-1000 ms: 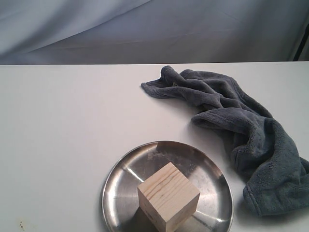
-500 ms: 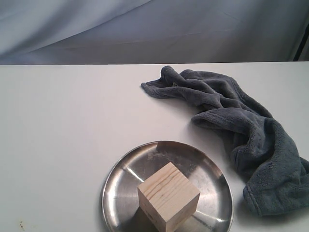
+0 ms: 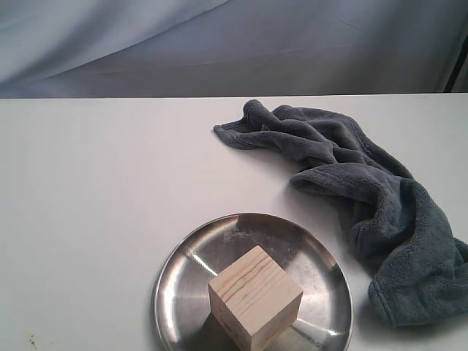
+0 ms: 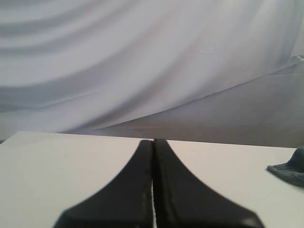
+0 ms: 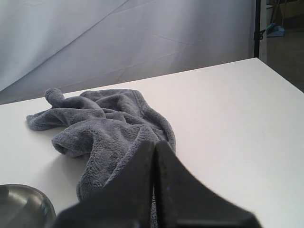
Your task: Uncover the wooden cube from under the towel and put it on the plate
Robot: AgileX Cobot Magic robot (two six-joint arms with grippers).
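The pale wooden cube (image 3: 255, 297) stands uncovered in the middle of the shiny steel plate (image 3: 183, 278) at the table's front. The dark blue-grey towel (image 3: 365, 197) lies crumpled to the plate's right, stretching from the back centre toward the front right edge. Neither arm shows in the exterior view. My left gripper (image 4: 153, 141) is shut with nothing between its fingers, over bare table, a towel corner (image 4: 289, 168) off to one side. My right gripper (image 5: 155, 142) is shut and empty, with the towel (image 5: 104, 123) just beyond its tips and the plate's rim (image 5: 23, 199) at the frame's corner.
A white table (image 3: 88, 190) carries everything, and its far edge meets a grey-blue draped backdrop (image 3: 219, 44). A dark stand (image 5: 258, 28) rises behind the table's far corner in the right wrist view.
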